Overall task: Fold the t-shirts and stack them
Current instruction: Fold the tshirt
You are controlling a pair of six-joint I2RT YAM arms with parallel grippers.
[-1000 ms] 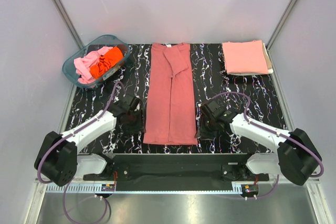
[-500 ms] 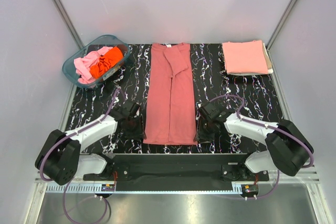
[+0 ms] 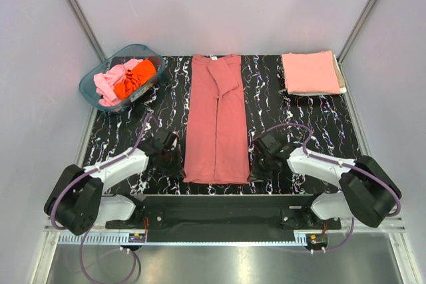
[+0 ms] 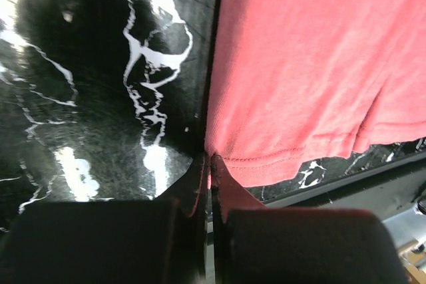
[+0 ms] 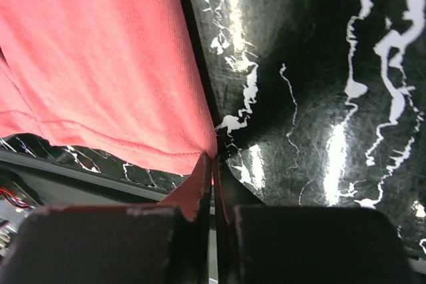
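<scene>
- T-shirt, brick-red, lies flat as a long strip in the middle of the table, collar far, hem at the near edge.
- Left gripper is pinched tight on the hem's left corner. The right gripper is pinched the same way on the right corner.
- Both bite only the very tip of the cloth, so a corner could slip out on the lift.
- If one arm rises faster, the hem skews and the fold lands crooked.
- If only the top layer is caught, the folded-in sides may fall open.
</scene>
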